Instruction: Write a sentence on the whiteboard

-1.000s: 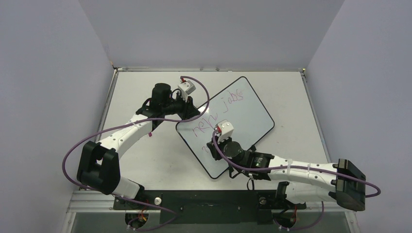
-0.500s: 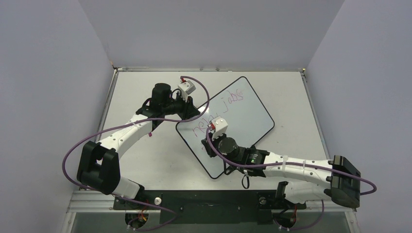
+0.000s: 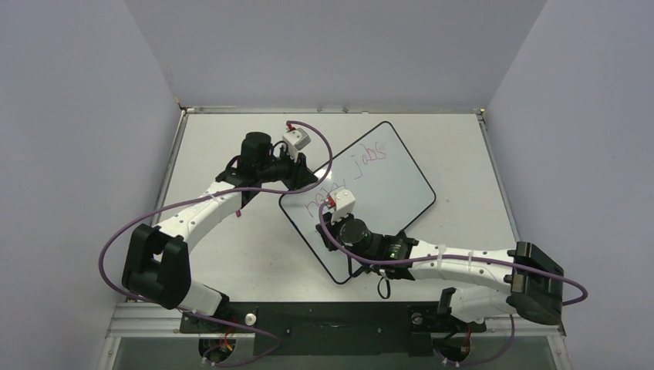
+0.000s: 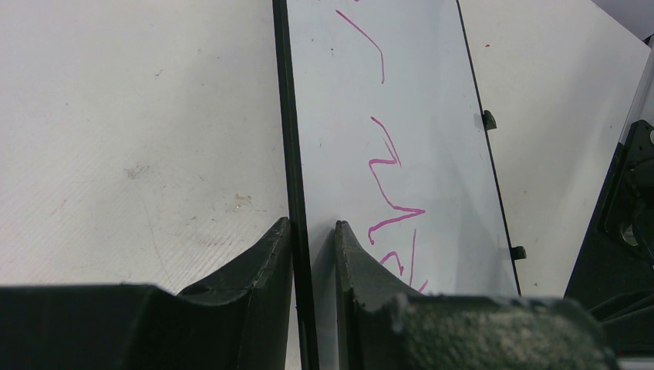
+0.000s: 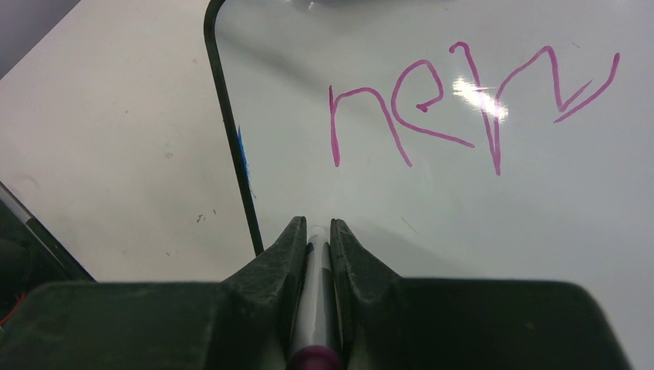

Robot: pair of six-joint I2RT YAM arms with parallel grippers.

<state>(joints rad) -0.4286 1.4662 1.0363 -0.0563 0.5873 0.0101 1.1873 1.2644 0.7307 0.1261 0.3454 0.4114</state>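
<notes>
Though askew on table (image 3: 254, 262), whiteboard (image 3: 401, 189) with pink sentence (image 3: 369, 159).

A pale grey worktop (image 3: 254, 262) sits boxed in by plain lilac-grey walls: left wall (image 3: 77, 116), back wall (image 3: 332, 46), right wall (image 3: 578, 116). A thin metal rim (image 3: 254, 110) edges its far side. The light is soft and even. Close up, the surface shows faint scuffs (image 4: 139, 171) and specks.

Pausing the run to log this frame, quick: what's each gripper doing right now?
Left gripper: closed on the edge of the whiteboard.
Right gripper: closed on the marker.
</notes>
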